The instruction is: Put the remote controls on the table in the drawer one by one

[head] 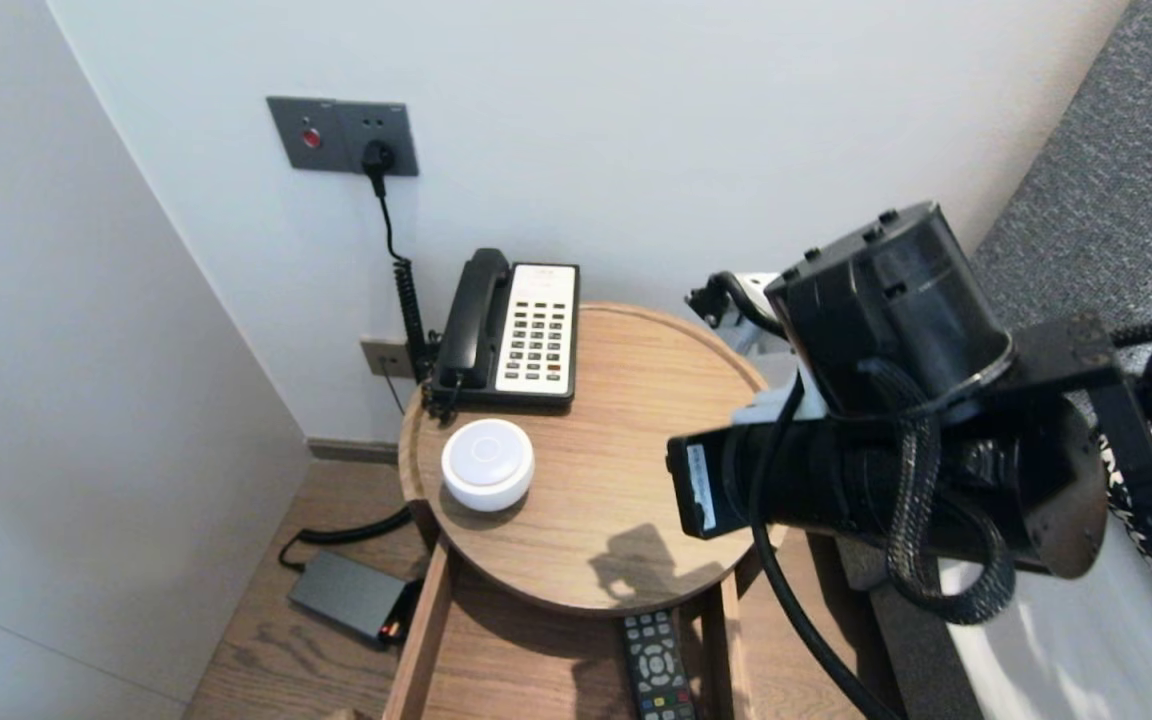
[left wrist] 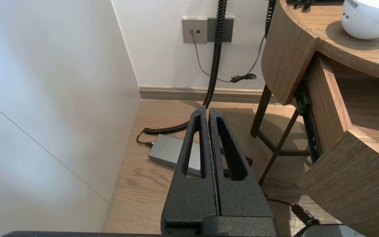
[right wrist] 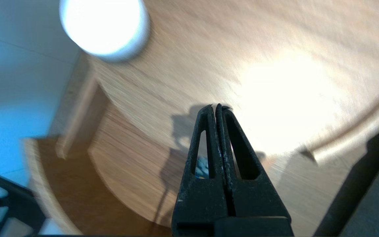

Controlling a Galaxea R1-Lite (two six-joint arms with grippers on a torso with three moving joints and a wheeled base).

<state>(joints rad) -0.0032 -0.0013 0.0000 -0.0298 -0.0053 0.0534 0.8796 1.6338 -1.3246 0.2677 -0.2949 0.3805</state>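
- For the right gripper (right wrist: 218,106): pinched fully closed, zero in it, hanging over the front part of the round wooden surface (head: 636,400), not touching it.
- For the remote (head: 656,665): lying flat, buttons up, in the open drawer (head: 516,670) just below that front edge, close to the drawer's right side wall.
- Long axis running front to back, pretty much straight out from the wall. Far end right by the surface's front rim, near end cut off at the bottom of the head view. Can't tell which end is the emitter.
- On the surface: white puck-shaped gadget (head: 487,463) near the left edge, black-and-white desk phone (head: 516,330) behind it by the wall, both well apart from the right gripper.
- For the left gripper (left wrist: 207,110): closed too, empty, parked low beside the surface, over the floor and a grey power brick (left wrist: 169,151).
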